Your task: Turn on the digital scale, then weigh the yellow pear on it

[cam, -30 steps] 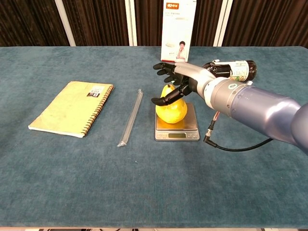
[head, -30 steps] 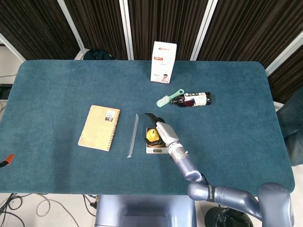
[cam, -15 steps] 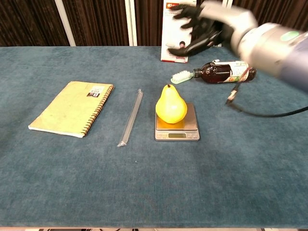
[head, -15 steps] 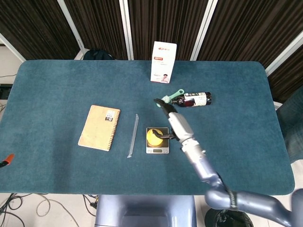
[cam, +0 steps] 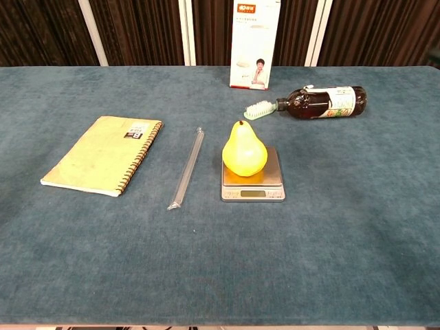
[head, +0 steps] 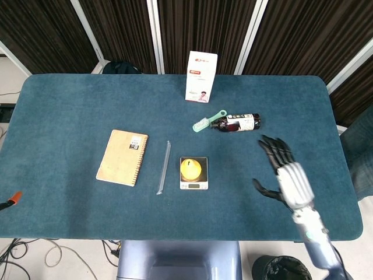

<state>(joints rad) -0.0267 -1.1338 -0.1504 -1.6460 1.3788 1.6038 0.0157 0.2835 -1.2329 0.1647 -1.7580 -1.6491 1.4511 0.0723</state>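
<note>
No lettering can be read with any certainty: the white carton [cam: 255, 44] has a small red logo along its top edge, the brown bottle [cam: 324, 102] and the notebook [cam: 103, 154] carry labels, all too small to read.

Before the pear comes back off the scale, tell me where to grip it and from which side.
Grip the yellow pear around its wide lower body, not the narrow neck. It stands upright on the digital scale, stem up. Probably best to come in from the robot's right, where the open right hand hovers; the clear tube lies on the left.
</note>
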